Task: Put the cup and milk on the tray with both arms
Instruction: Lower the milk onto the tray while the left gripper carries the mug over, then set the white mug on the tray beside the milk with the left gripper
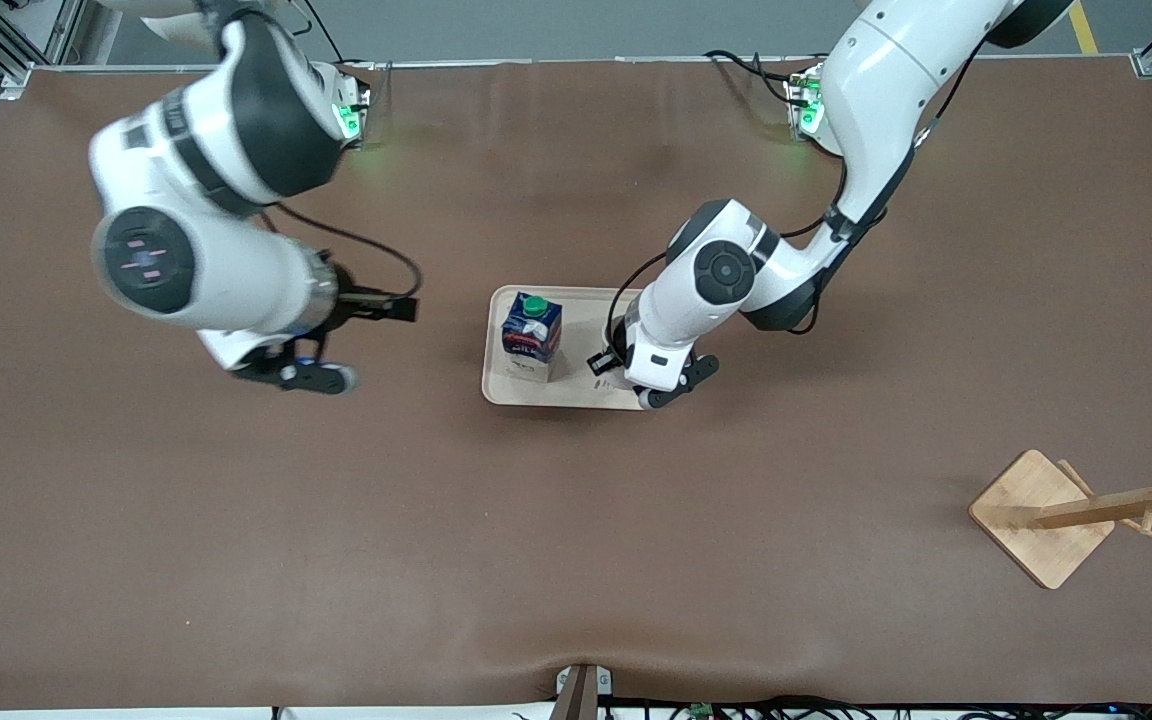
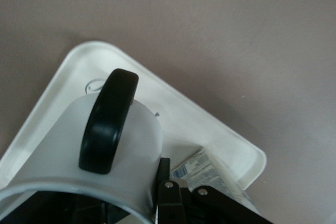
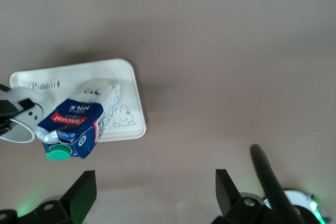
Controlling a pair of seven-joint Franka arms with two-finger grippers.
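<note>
The cream tray [image 1: 576,396] lies at the table's middle. The milk [image 1: 532,335], a dark-blue carton with a green cap, stands upright on the tray's end toward the right arm. My left gripper [image 1: 628,374] is low over the tray's other end and hides the cup in the front view. In the left wrist view it [image 2: 153,188] is shut on the rim of the white cup [image 2: 58,145], black handle outward, over the tray [image 2: 210,124]. My right gripper [image 1: 311,376] is open and empty, raised over bare table beside the tray. Its wrist view shows its open gripper [image 3: 155,195], the milk [image 3: 79,121], the tray [image 3: 126,77] and the cup [image 3: 21,119].
A wooden rack with a square base [image 1: 1041,515] and slanted pegs stands near the front camera at the left arm's end of the table. The brown table surface [image 1: 576,560] stretches around the tray.
</note>
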